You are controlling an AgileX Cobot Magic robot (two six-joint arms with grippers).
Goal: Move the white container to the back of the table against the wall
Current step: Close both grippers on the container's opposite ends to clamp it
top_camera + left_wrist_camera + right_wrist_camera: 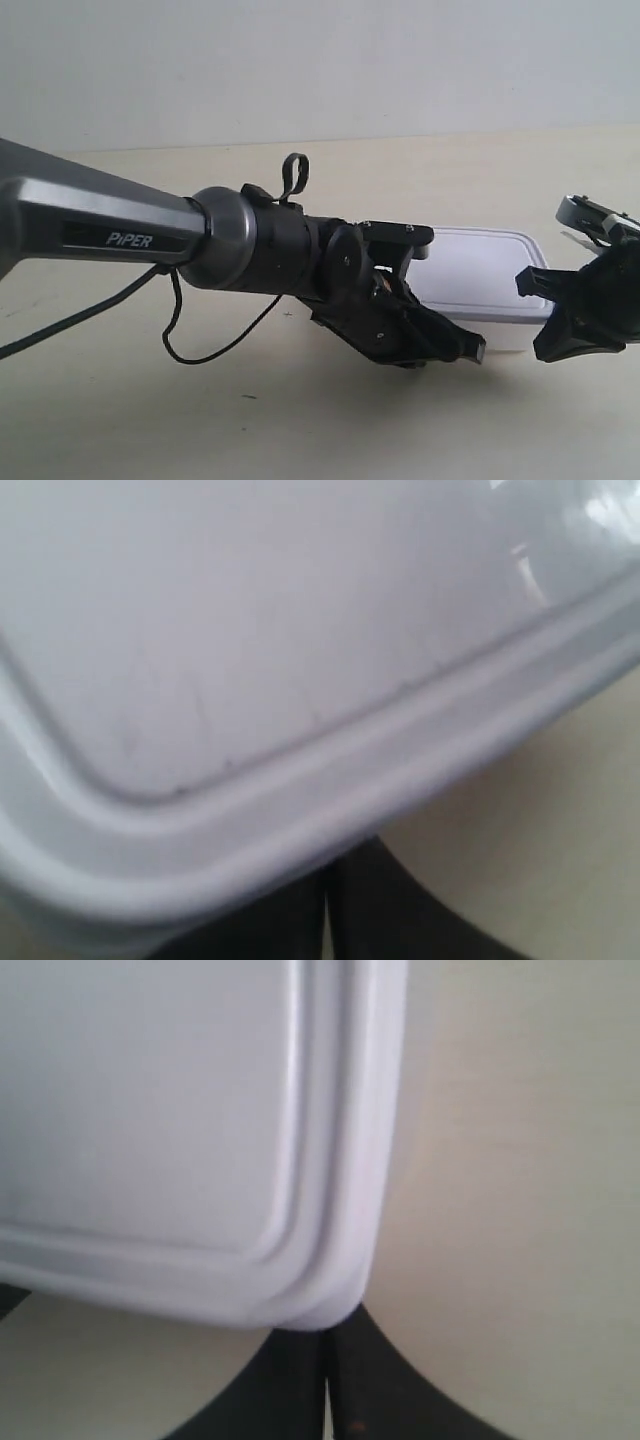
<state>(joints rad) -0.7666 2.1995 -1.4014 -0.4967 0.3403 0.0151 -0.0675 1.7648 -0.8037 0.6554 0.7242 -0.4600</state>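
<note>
Nearest the lens, the arm at the exterior view's left (100, 215) fills the foreground: a grey link lettered "PiPER" (127, 239) running to a black wrist, with a thin black cable (215, 350) looping beneath it.

I find the white container (480, 265) lying flat on the worktop (300, 420), lid on, right of centre in the exterior view. It sits well short of the wall (300, 60), and a band of bare worktop lies between the two.

That arm's black head is low at the container's near long side, towards its left end. The arm at the exterior view's right (585, 310) has its black head at the container's right end, by the front corner.

Left wrist view: the left end effector (325, 890) has its fingers drawn together, with only a thin slit between them. Their tips pass out of sight under the lid's rim, beside a rounded corner.

Right wrist view: the right end effector (328, 1355) is likewise together, a thin slit showing, its tips running under the container's rounded corner.

I cannot confirm contact in either wrist view, as both are blurred at close range.
</note>
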